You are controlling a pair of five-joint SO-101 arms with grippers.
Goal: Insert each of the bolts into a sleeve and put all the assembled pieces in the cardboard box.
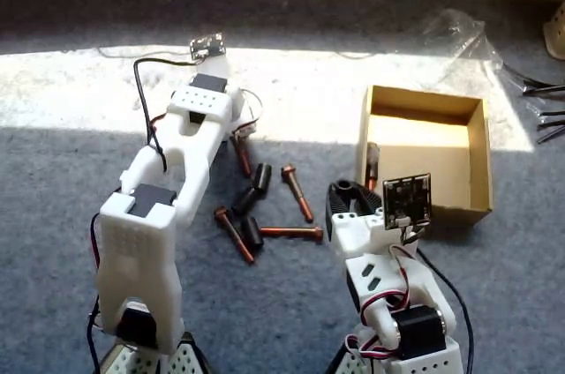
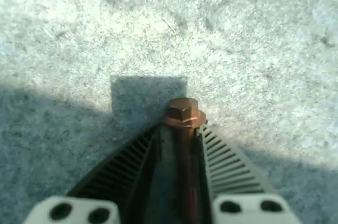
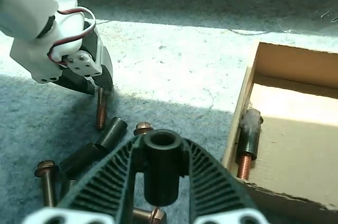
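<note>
Left wrist view: my left jaws stand part open around a bolt's shank, well apart from the box (image 1: 424, 102). My right jaws grip a sleeve (image 3: 161, 170) nearer the box. I fear misalignment: a tilted bolt could jam at the bore or slip free.

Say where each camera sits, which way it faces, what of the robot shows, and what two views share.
High view: fixed overhead, looking down on carpet, cardboard box, left arm, right arm.
Left wrist view: on that wrist, facing carpet along jaws part open around a bolt.
Right wrist view: on that wrist, facing the box past jaws shut on a sleeve.
Shared: high and right wrist views both show that bolt.
</note>
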